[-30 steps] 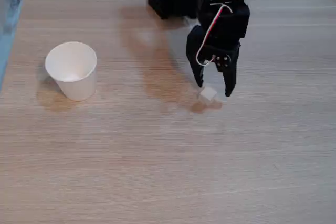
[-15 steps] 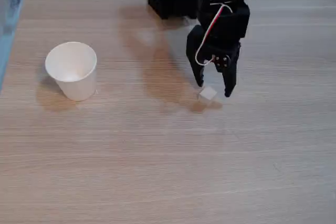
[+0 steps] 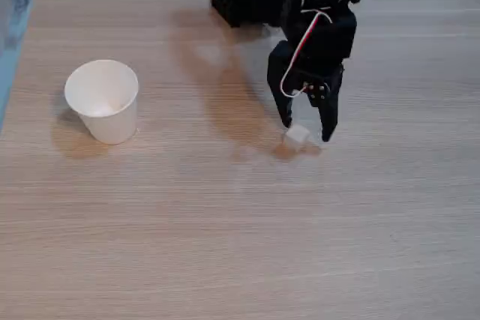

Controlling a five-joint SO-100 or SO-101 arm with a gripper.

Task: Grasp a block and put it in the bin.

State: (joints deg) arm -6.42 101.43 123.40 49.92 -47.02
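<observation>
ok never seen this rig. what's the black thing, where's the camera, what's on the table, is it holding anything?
The black thing is a small robot arm; its gripper points down at the table. The camera is fixed, looking down at the wooden table from the front. Two things lie on it: a white paper cup on the left, upright and serving as the bin, and a small white block. The jaws are open, one tip on each side of the block. Nothing is held yet; the block sits on the table.
</observation>
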